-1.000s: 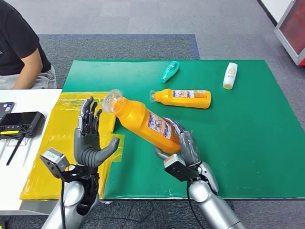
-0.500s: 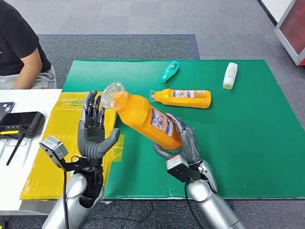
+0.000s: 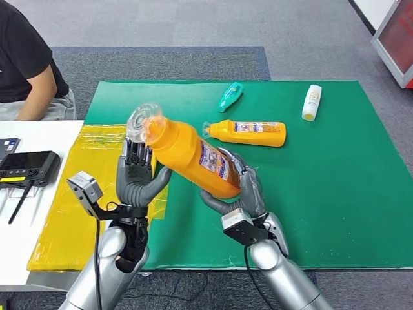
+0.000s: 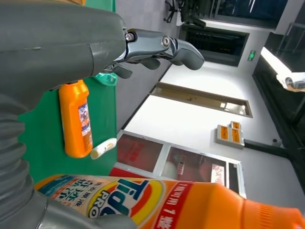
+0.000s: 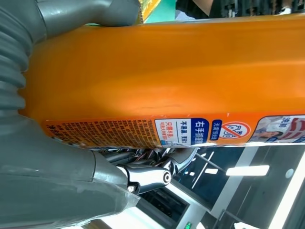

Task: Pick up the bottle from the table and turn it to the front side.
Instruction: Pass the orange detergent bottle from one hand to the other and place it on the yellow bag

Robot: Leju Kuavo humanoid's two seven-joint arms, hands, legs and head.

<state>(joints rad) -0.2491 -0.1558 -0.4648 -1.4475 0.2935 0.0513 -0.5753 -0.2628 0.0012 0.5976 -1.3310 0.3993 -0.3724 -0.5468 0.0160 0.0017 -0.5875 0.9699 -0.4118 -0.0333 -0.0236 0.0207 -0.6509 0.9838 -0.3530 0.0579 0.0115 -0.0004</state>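
So the right hand [image 3: 243,190] has its fingers wrapped around the bottom end of the big orange bottle [image 3: 190,155] and holds it up off the green mat [image 3: 341,194], tilted, with the clear cap [image 3: 139,121] pointing up and toward the robot's left. In the right wrist view the bottle [image 5: 172,71] is jammed right against the palm, small-print label facing the camera. The left hand [image 3: 139,181] is up near the neck end, palm toward the bottle, fingers spread and thumb out; it looks like it's touching or just about touching, but I honestly can't tell if it has any grip. In the left wrist view the bottle's Tide label [image 4: 118,202] sits just beside the hand, with the fingers [image 4: 162,47] stretched out apart from it. Lying on the mat behind are a second orange bottle [image 3: 248,133], a teal bottle [image 3: 230,97] and a small white bottle [image 3: 312,102]. There's a yellow sheet [image 3: 78,194] at the mat's left, and a person in a black shirt [image 3: 24,58] sits at the far left.
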